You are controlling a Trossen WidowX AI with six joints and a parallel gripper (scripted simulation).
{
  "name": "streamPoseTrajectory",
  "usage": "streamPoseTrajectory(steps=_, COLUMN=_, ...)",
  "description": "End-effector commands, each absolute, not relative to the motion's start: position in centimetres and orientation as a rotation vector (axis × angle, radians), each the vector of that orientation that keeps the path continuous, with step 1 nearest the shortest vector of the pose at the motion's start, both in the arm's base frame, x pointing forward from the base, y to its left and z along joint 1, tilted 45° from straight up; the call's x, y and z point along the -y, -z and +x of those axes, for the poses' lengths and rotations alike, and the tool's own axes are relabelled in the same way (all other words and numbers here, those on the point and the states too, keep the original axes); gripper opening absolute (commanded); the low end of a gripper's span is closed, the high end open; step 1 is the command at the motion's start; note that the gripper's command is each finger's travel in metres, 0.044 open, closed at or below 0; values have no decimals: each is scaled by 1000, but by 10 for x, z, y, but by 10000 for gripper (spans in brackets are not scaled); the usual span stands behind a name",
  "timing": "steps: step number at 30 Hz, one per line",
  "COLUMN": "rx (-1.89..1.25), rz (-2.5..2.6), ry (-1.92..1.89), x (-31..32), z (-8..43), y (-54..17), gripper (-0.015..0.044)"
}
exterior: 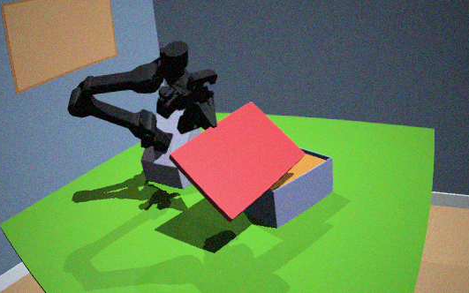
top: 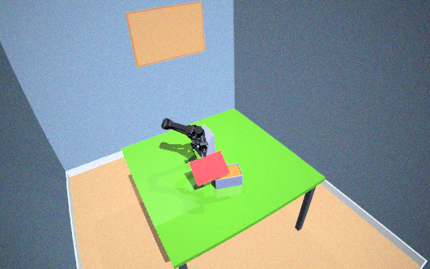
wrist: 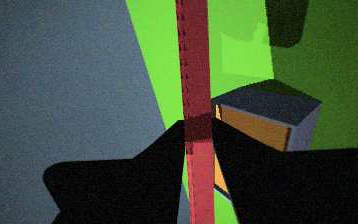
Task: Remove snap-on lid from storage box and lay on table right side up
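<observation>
The red lid (top: 210, 168) (exterior: 238, 161) (wrist: 196, 65) is off the box and held tilted in the air, its smooth outer face towards the top and exterior views. My gripper (exterior: 214, 126) (wrist: 197, 125) is shut on the lid's edge nearest the arm. The lid hangs to the side of the storage box, over the table, and hides part of the box in the top and exterior views. The grey-blue storage box (top: 229, 181) (exterior: 305, 191) (wrist: 305, 132) stands upright on the table, open at the top, with an orange inside. The gripper's fingertips are hard to see in the top view.
The green table (top: 267, 150) (exterior: 384, 176) carries everything. The arm's pale base block (top: 209, 139) (exterior: 161, 169) stands behind the lid, on the arm's side of the box. The lid's dark shadow falls on the table beside the box.
</observation>
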State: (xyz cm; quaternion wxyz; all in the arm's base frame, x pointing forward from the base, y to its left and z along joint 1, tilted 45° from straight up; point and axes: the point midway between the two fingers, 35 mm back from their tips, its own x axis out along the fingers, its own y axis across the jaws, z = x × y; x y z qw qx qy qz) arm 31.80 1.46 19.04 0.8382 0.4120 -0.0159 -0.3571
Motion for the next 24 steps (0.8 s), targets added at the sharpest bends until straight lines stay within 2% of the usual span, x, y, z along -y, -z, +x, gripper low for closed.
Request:
streamPoseTrajectory(steps=1, rx=31, rz=872, ry=749, x=-10, z=314, y=-197, gripper=0)
streamPoseTrajectory(steps=24, rx=31, rz=870, ry=749, x=21, z=295, y=-226, gripper=0)
